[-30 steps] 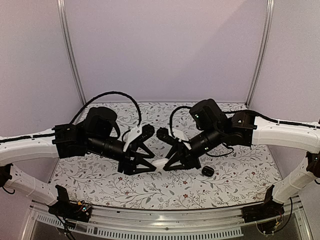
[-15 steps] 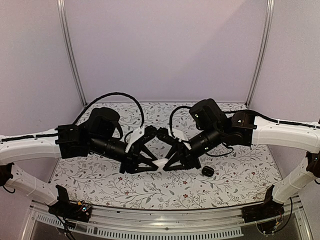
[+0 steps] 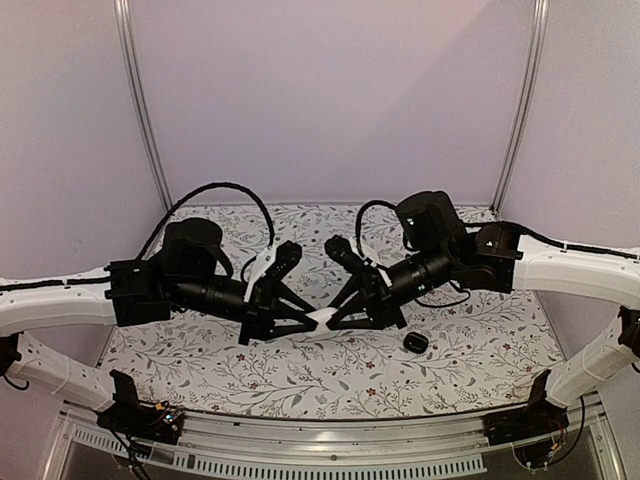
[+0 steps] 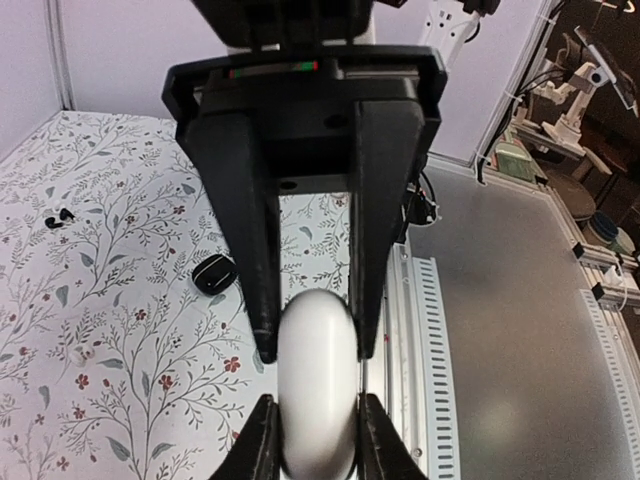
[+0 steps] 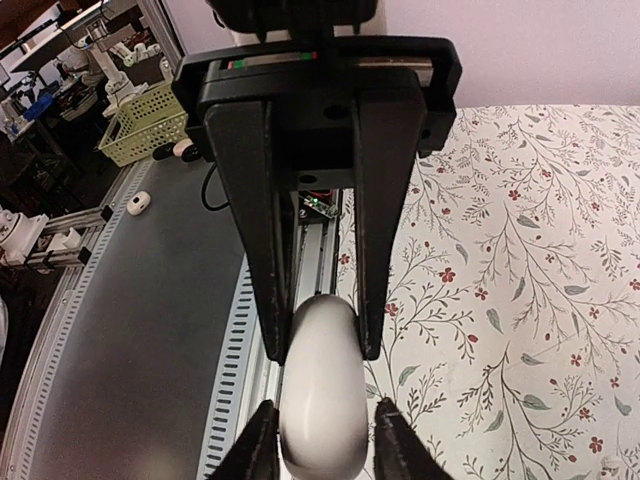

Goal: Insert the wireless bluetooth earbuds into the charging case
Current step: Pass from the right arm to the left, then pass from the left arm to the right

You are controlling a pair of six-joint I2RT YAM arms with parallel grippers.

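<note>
We see both arms meeting over the middle of the table point(image 3: 200, 370), their fingers pointed at each other; between them sits a white case point(image 3: 321, 318), smooth and pebble-shaped, with its lid shut. The left gripper point(image 3: 308, 322) reaches in from the left and its jaws are closed on the left end of the white case; in the left wrist view its fingers point(image 4: 262, 442) press against both sides of the shell. The right gripper point(image 3: 336, 318) reaches in from the right and its jaws are opening around the other end of that case; in the right wrist view its fingers point(image 5: 258, 445) flank the shell and touch it. The two pairs of fingertips come close to one another along the white case, so little of it shows from above; it is held clear of the cloth.

A black case point(image 3: 415, 342), also rounded and shut, lies on the floral cloth to the right of the grippers and nearer to us, apart from both arms. The earbuds point(image 4: 58, 216) lie loose on the cloth as two tiny dark pieces side by side; we find them only in the left wrist view, beyond the black case, well apart from the white case and from either gripper; neither earbud is inside a case.
</note>
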